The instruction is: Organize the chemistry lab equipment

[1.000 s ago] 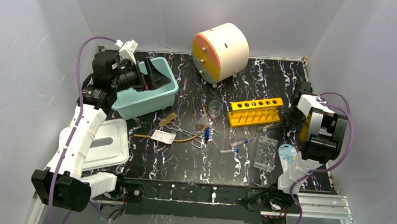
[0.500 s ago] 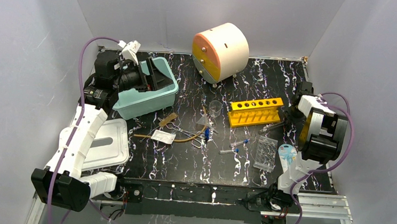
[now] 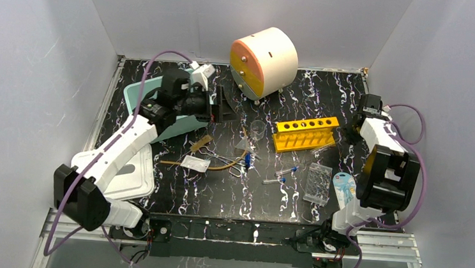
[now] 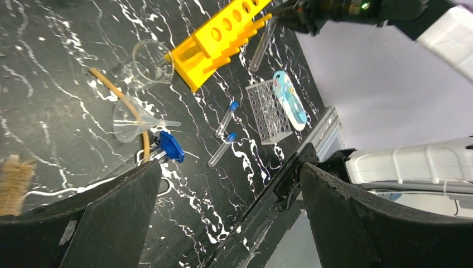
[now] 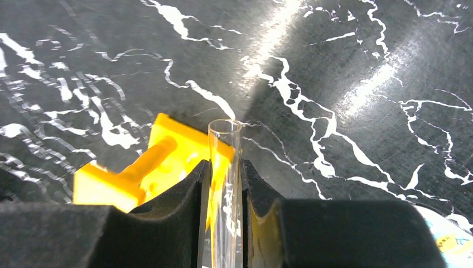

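Glass, thin and slick: by the look light, stiff, quick to crack if squeezed or knocked. Pinched in right hand, narrow on a clear tube, open end past the fingertips, by right end of yellow rack. Best gripped gently, square on the barrel, clear of the rim. Spread wide and holding nothing, left hand, above counter, far and left of centre.

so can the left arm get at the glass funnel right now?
Probably yes: the left gripper hangs open and empty, and the glass funnel lies uncovered on its side, an orange tube crowding it.
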Robot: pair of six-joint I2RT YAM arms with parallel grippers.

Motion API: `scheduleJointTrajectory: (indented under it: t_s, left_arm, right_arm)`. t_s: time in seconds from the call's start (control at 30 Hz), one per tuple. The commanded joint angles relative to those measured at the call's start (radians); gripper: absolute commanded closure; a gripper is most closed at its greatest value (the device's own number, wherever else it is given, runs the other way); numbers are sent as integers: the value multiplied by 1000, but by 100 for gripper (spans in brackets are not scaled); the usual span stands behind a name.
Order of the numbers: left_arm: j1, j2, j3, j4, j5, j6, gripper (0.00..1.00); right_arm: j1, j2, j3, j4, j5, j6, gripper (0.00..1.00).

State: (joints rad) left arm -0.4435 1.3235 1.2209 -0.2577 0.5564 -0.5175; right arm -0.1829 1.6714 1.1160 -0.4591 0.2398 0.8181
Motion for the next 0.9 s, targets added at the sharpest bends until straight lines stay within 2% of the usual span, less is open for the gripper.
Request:
scheduleJointTrajectory:
  t_s: [0.0, 0.33, 0.47, 0.57, 0.87]
  left_arm:
    - [-101, 57, 54, 60, -56, 6, 6]
    - [-299, 346, 191, 180, -110, -1, 7]
    - [-401, 471, 244, 296, -135, -40, 7]
    - [-470, 577, 326, 310, -168, -44, 8]
    - [-540, 747, 463, 331, -92, -79, 13]
  right_arm:
    - [-4, -115, -7, 25, -15, -35, 74]
    - [-3, -313, -105, -33, -166, -28, 73]
    - [-4, -346, -143, -42, -270, -68, 73]
    - [-3, -373, -152, -60, -322, -82, 73]
    - [-3, -447, -184, -64, -497, -80, 74]
